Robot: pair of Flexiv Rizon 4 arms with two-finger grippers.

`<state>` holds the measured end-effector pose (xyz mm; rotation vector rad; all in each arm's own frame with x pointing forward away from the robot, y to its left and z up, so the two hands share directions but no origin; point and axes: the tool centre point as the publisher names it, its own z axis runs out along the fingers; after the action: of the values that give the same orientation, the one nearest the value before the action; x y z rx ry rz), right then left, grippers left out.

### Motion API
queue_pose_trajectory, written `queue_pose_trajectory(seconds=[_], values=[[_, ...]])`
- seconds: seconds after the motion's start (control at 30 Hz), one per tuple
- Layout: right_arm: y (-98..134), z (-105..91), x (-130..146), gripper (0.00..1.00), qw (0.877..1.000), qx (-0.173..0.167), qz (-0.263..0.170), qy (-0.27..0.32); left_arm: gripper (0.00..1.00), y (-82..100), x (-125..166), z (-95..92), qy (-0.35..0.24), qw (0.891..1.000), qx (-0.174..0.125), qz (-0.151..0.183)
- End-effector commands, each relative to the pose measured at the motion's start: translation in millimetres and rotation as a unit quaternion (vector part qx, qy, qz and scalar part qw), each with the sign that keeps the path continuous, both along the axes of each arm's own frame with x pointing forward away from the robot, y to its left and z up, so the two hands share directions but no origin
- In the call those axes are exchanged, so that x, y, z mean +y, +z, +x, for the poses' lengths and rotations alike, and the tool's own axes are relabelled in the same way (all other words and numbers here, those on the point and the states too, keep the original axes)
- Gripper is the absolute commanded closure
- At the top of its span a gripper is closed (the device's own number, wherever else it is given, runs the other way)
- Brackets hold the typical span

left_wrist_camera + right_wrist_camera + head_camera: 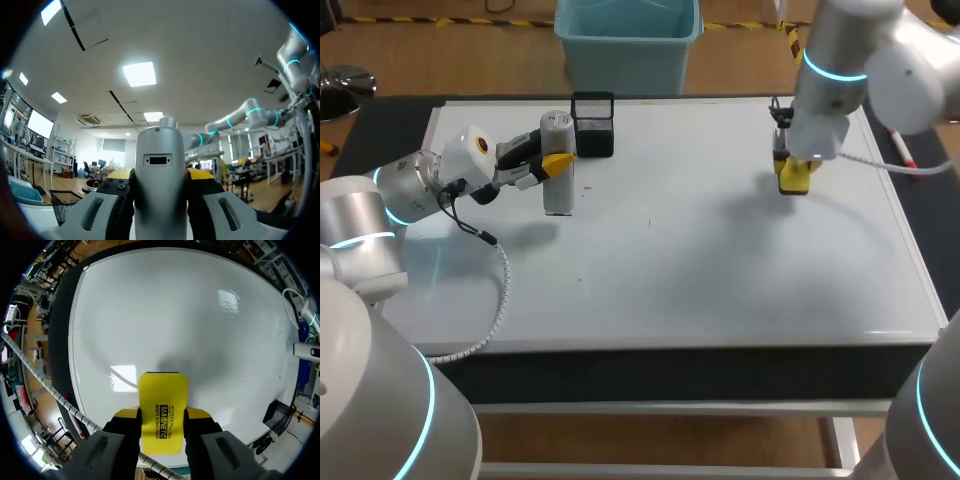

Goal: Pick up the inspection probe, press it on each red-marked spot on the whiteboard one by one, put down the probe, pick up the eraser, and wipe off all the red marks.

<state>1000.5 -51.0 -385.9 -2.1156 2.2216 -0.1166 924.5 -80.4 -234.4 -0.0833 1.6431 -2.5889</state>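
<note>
**A:** Head view first. How much room is there for moving?

**B:** The whiteboard [720, 260] is covering nearly the whole desk [388, 130], whose dark border is showing at the left. The left arm [410, 185] is coming in from the left and the right arm [840, 60] from the upper right. They are well apart, and a broad stretch of board is lying between them, running down to the lower edge.

**A:** And the probe?

**B:** The probe [558, 195] is standing upright in the upper left, its long axis vertical. The left fingers [558, 162] are clamping its middle from two sides. A black mesh basket [592, 125] is sitting just beside it, by the board's upper edge. I cannot tell whether the probe's foot is touching the board.

**A:** The eraser?

**B:** The eraser [793, 182] is hanging under the right arm's wrist in the upper right, inside the board's right edge.

**A:** Left wrist view?

**B:** The probe is rising upright between the fingers, with the basket off to one side.

**A:** Right wrist view?

**B:** The right fingers [199, 414] are gripping the eraser by its long sides. Its long axis is pointing straight ahead of them over the board.
</note>
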Motion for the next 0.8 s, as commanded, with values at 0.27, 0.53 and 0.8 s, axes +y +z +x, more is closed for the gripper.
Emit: queue_pose_trajectory(seconds=[0.27,0.53,0.8], values=[[4.9,64.8,24.8,1.00,0.999,0.032,-0.010,0.036,1.00,0.1,0.0,-0.1,0.000,1.000,-0.001,-0.001],[-0.5,99.5,40.5,1.00,0.997,0.055,-0.016,0.049,1.00,0.1,0.0,-0.1,0.000,1.000,-0.001,-0.001],[2.4,123.9,61.6,1.00,0.996,0.064,-0.026,0.060,1.00,0.1,0.0,-0.1,0.000,1.000,-0.001,-0.001]])
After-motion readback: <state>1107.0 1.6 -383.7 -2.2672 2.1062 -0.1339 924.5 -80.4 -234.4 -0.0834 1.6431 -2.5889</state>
